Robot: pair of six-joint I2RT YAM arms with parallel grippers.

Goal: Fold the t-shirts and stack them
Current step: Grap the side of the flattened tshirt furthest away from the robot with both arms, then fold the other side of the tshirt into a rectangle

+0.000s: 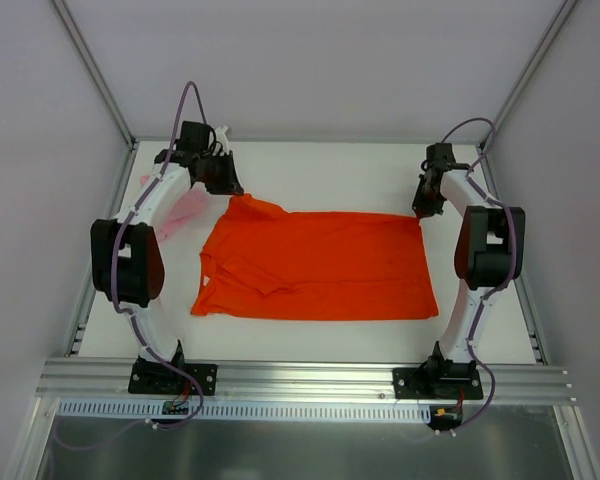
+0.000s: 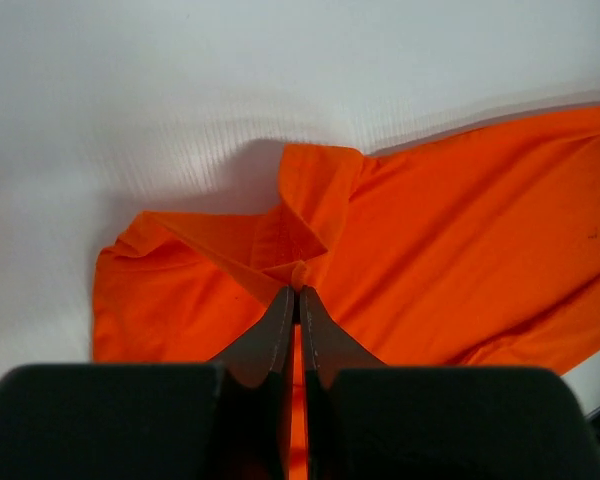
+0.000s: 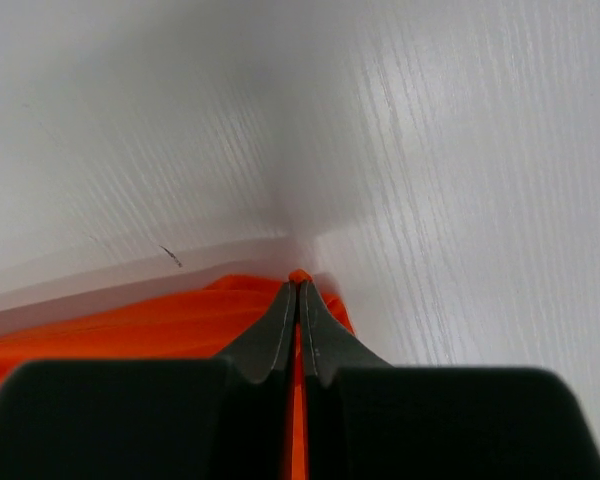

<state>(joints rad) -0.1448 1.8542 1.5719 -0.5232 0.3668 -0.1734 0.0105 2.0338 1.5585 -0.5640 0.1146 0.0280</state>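
The large orange-red t-shirt (image 1: 315, 268) lies spread across the middle of the white table, its collar end to the left. My left gripper (image 1: 223, 188) pinches its far left corner, shut on the cloth; the wrist view shows the fabric (image 2: 430, 250) bunched at the fingertips (image 2: 280, 310). My right gripper (image 1: 422, 208) is shut on the far right corner, a nub of orange cloth (image 3: 180, 320) poking out between its fingertips (image 3: 315, 310). The pale pink t-shirt (image 1: 185, 212) lies at the left, mostly hidden under my left arm.
White table top (image 1: 320, 165) with a raised metal rail along the left (image 1: 105, 235) and right (image 1: 515, 240) sides. Grey enclosure walls stand behind. An aluminium beam (image 1: 300, 372) carries both arm bases at the near edge.
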